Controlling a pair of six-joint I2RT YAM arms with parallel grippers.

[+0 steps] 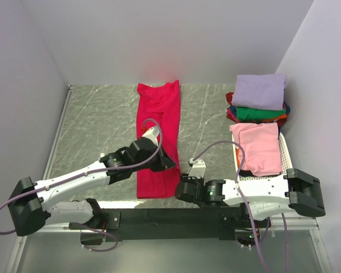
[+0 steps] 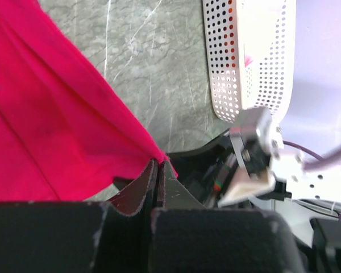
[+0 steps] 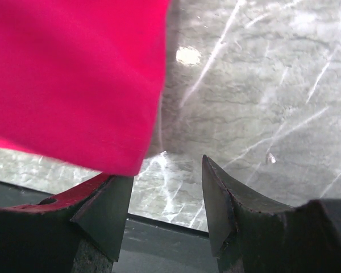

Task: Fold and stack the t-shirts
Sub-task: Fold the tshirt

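From above, you see the crimson t-shirt (image 1: 158, 114) lying as a long narrow strip down the middle of the worktop (image 1: 102, 114), its far end near the back wall and its near end close to the arms' bases. Your left tool (image 1: 167, 162) sits on the strip's right edge, about two thirds of the way down, and your right tool (image 1: 181, 190) is just beside the near right corner. At the right side a stack holds a lavender t-shirt (image 1: 260, 90) on top of a green t-shirt (image 1: 256, 112), with slivers of orange and blue below; nearer to you a pink t-shirt (image 1: 258, 148) lies in the white perforated basket (image 1: 284, 153). In the left wrist view, your left tool (image 2: 158, 170) is closed tight, its fingers pinching the edge of the crimson t-shirt (image 2: 45, 114), and the cloth rises in a taut fold from the worktop (image 2: 148, 57) to the fingertips; the basket (image 2: 238, 85) stands beyond. In the right wrist view, your right tool (image 3: 165, 199) stands partly open and grips nothing: bare worktop (image 3: 261, 102) shows between its fingers, and the corner of the crimson t-shirt (image 3: 74, 74) hangs just above the left-hand finger (image 3: 108, 210), which shows a red streak along its top, though you cannot tell whether that is cloth or a reflection.
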